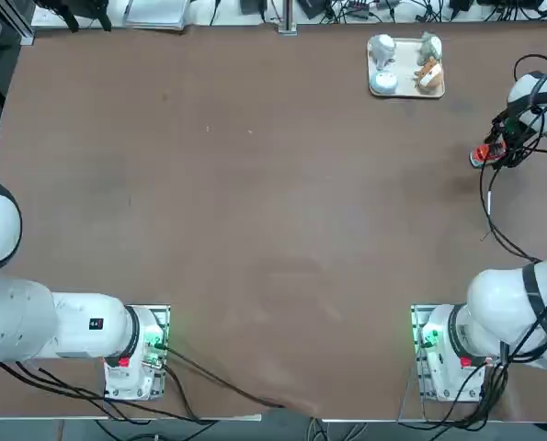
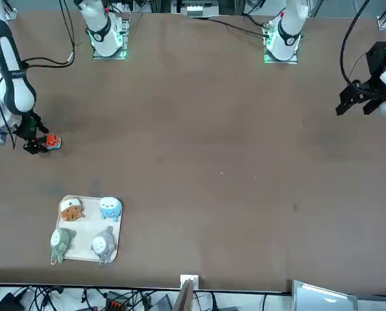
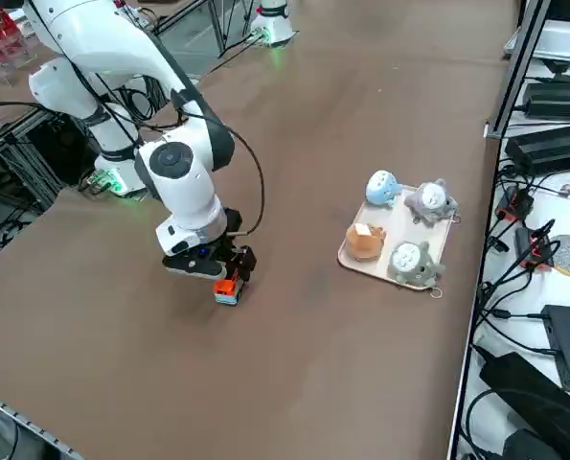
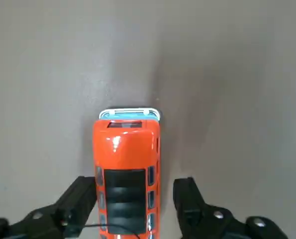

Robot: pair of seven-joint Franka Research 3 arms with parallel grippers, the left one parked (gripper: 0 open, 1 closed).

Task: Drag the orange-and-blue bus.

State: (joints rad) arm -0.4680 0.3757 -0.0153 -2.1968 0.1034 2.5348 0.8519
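The orange-and-blue bus [image 4: 127,164] is a tiny red-orange toy with dark roof windows and a pale blue-white front. It stands on the brown table near the right edge [image 1: 479,155], [image 2: 52,140], [image 3: 228,288]. My right gripper [image 4: 135,186] is lowered over its rear half, with one finger on each side. The black fingers [image 4: 83,196] straddle the bus, and a gap shows on one side. The gripper [image 1: 492,152], [image 2: 37,144], [image 3: 230,271] is open and down at table level.
A pale tray [image 1: 406,66], [image 2: 89,230], [image 3: 378,257] holding several small figurines sits at the far side of the table, a short way from the bus. Cables and equipment line the table's far edge [image 3: 514,287].
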